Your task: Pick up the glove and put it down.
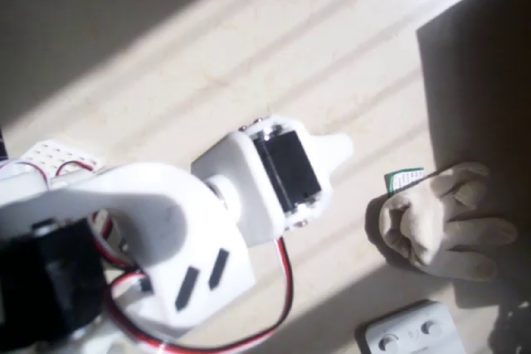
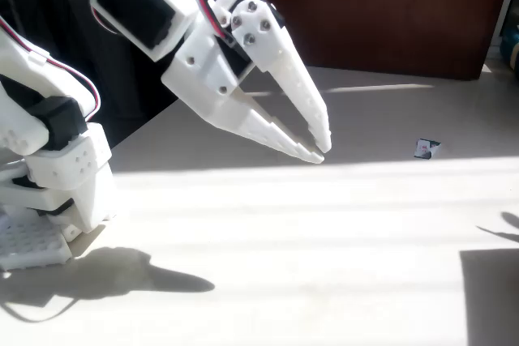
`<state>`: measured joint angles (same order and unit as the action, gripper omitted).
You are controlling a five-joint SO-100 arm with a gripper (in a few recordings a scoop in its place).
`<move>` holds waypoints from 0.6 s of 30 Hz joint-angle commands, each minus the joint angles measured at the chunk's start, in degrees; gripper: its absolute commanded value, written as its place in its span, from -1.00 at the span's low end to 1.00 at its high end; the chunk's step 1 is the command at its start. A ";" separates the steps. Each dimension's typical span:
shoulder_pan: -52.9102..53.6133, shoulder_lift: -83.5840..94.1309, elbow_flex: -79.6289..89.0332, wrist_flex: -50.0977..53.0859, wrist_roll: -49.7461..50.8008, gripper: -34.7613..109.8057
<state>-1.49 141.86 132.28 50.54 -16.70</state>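
Note:
The cream glove (image 1: 440, 221) lies lumpy on the pale table at the right of the overhead view, its thick fingers pointing right. My white gripper (image 2: 318, 151) hangs in the air above the table, fingertips together and nothing between them. In the overhead view the gripper (image 1: 342, 148) points right and stops short of the glove, up and to its left, with a clear gap between them.
A small green-and-white card (image 1: 404, 180) lies just above the glove and shows far off in the fixed view as the card (image 2: 426, 148). A white device with round buttons (image 1: 411, 333) sits at the bottom right. Dark furniture (image 2: 365, 14) stands behind the table.

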 commanded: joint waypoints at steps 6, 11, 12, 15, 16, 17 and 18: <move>-0.18 22.85 16.79 -0.09 0.44 -0.51; -0.18 34.01 26.46 -0.09 0.44 -0.51; -0.18 36.12 27.95 -0.09 0.44 -0.51; -0.18 41.75 31.46 -0.09 0.44 -0.51; -0.18 43.33 32.26 -0.09 0.44 -0.51; -0.18 44.47 32.87 -0.09 0.44 -0.51; -0.18 45.44 33.40 -0.09 0.44 -0.51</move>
<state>-1.49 184.13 164.88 50.54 -16.70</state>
